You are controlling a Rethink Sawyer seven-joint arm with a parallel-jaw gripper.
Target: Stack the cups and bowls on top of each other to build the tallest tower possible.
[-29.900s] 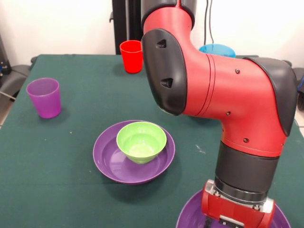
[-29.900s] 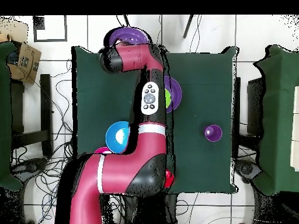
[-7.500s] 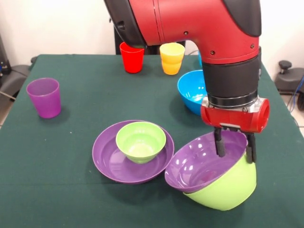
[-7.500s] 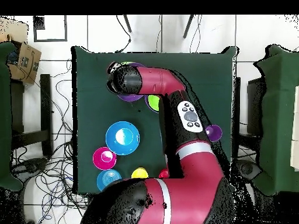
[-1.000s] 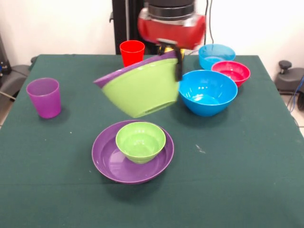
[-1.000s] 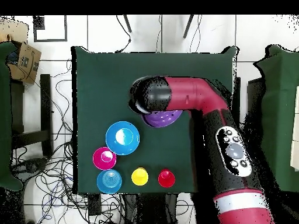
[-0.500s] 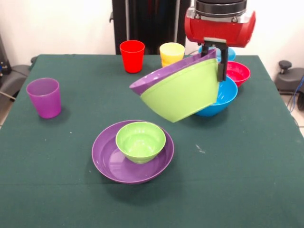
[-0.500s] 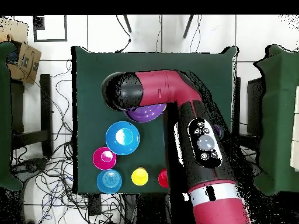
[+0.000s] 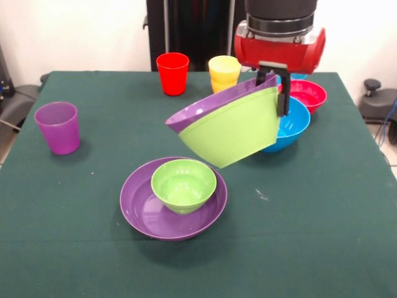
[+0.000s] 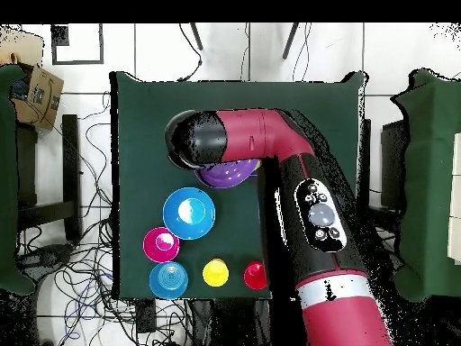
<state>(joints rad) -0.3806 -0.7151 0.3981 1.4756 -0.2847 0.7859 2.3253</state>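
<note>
My gripper [image 9: 273,88] is shut on the rim of a large purple bowl [image 9: 208,107] nested in a large lime green bowl [image 9: 232,130]. It holds the pair tilted in the air, beside the large blue bowl [image 9: 291,127]. Below and to the left, a second large purple bowl [image 9: 139,208] lies on the table with the small green bowl [image 9: 184,183] in it. The red cup [image 9: 172,72] and yellow cup [image 9: 224,69] stand at the far edge, the purple cup [image 9: 57,127] at the left. In the overhead view the arm [image 10: 270,144] hides my gripper.
A small red bowl [image 9: 307,93] sits behind the blue bowl, and a light blue bowl [image 10: 167,279] beyond it. The overhead view shows the blue bowl [image 10: 189,213], red bowl [image 10: 160,243], yellow cup [image 10: 215,272] and red cup [image 10: 256,275] near the robot's base.
My gripper carried the two nested bowls to the right, from above the table's middle towards the blue bowl. In the last half second it shifted slightly back to the left.
</note>
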